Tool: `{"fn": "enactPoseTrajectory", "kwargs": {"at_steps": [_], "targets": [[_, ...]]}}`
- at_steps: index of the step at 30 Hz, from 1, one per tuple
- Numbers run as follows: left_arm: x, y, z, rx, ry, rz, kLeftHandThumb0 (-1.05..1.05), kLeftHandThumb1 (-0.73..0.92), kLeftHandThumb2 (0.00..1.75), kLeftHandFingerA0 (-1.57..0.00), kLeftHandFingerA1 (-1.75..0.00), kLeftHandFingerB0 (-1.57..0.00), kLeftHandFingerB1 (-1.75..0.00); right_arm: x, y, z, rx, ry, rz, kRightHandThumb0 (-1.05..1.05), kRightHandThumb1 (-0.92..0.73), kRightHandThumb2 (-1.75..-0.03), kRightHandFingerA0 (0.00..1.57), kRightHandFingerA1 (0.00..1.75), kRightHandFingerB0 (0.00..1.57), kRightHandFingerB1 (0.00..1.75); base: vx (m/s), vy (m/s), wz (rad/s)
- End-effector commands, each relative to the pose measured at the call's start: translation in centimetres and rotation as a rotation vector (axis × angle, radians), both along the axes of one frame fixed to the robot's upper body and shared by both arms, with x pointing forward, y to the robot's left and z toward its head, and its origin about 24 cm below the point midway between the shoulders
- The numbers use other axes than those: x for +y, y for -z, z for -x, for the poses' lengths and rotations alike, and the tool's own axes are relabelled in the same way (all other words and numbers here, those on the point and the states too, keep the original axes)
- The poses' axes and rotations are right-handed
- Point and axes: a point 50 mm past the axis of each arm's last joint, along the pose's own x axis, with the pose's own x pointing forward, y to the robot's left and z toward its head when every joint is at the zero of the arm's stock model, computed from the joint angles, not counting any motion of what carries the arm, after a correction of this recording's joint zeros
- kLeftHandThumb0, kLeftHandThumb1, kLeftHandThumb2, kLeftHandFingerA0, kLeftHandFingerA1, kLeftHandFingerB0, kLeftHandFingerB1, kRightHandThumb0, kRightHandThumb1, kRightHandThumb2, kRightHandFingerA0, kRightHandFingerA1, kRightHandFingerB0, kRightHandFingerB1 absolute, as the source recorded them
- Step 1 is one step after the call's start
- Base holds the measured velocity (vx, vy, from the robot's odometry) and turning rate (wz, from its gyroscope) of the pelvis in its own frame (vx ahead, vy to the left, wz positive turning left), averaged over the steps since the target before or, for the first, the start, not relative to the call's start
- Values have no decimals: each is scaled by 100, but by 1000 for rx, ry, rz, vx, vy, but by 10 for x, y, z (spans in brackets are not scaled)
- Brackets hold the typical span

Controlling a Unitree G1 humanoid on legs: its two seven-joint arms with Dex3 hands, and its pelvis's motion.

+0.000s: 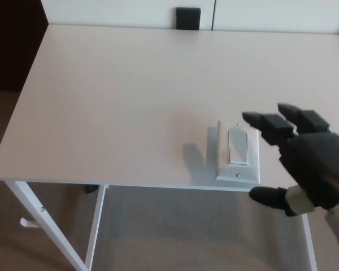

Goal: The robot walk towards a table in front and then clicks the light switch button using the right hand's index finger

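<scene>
The light switch (238,153) sits at the table's (118,96) front edge, just beside the right hand (305,161), whose fingers (265,121) are spread, holding nothing

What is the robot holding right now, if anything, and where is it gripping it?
Nothing. The right hand is open, fingers apart, beside the light switch on the table. The left hand is out of view.
</scene>
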Motion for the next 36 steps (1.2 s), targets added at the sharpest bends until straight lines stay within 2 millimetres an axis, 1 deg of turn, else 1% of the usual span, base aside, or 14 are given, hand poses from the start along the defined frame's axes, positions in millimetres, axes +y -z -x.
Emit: {"fn": "enactPoseTrajectory", "kwargs": {"at_steps": [1, 4, 6, 15, 18, 19, 20, 23, 27, 29, 32, 33, 34, 36], "targets": [[12, -8, 0, 8, 22, -37, -33, 61, 58, -47, -42, -35, -34, -9, 34, -4, 69, 128, 317, -76, -46, -81, 1, 27, 11, 36, 0, 0, 0], [13, -8, -3, 4, 22, -45, -33, 60, 58, -47, -43, -35, -35, -7, 38, -4, 72, 138, 338, -75, -46, -81, 1, 26, 12, 35, 0, 0, 0], [12, -6, 1, 13, 20, -42, -33, 59, 57, -46, -43, -34, -34, -6, 41, -2, 75, 144, 358, -74, -45, -81, 0, 24, 11, 35, 0, 0, 0], [11, -8, -3, 13, 29, -44, -33, 59, 58, -47, -42, -35, -34, -3, 42, -1, 51, 151, 411, -78, -47, -82, 0, 24, 13, 36, 0, 0, 0], [9, -4, 5, 30, 42, -51, -33, 59, 58, -48, -42, -35, -34, -3, 46, 6, 70, 146, 427, -76, -46, -83, 0, 25, 14, 37, 0, 0, 0], [9, -4, 4, 31, 43, -50, -33, 59, 58, -48, -42, -35, -34, -2, 47, 6, 77, 145, 429, -70, -56, -59, 0, 24, 13, 30, 0, 0, 0], [8, -4, 3, 28, 43, -46, -33, 60, 58, -48, -42, -36, -34, -1, 47, 5, 80, 146, 425, -76, -46, -81, 0, 22, 12, 35, 0, 0, 0], [7, -6, -1, 14, 49, -37, -32, 60, 58, -46, -44, -36, -34, 2, 47, 5, 66, 149, 421, -75, -46, -81, 0, 23, 12, 36, 0, 0, 0], [7, -5, 0, 28, 57, -56, -32, 60, 58, -48, -42, -35, -34, 5, 51, 10, 82, 135, 435, -75, -46, -81, 1, 25, 12, 36, 0, 0, 0], [8, -6, -2, 23, 56, -52, -32, 60, 58, -48, -42, -35, -34, 8, 53, 11, 79, 127, 438, -71, -44, -83, 0, 31, 9, 38, 0, 0, 0], [8, -8, -5, 18, 72, -57, -34, 60, 58, -48, -42, -35, -34, 8, 55, 12, 70, 128, 437, -72, -44, -81, 1, 31, 12, 39, 0, 0, 0], [8, -9, -7, 10, 74, -61, -33, 60, 58, -48, -43, -35, -35, 8, 54, 12, 72, 127, 435, -71, -43, -83, 0, 31, 9, 38, 0, 0, 0], [8, -9, -8, 7, 74, -62, -32, 60, 58, -48, -43, -35, -35, 8, 54, 11, 72, 126, 430, -71, -54, -58, 2, 31, 16, 31, 0, 0, 0], [8, -9, -10, 1, 71, -59, -32, 60, 58, -47, -44, -35, -35, 9, 53, 10, 62, 123, 421, -71, -54, -57, 1, 32, 16, 31, 0, 0, 0]]}}
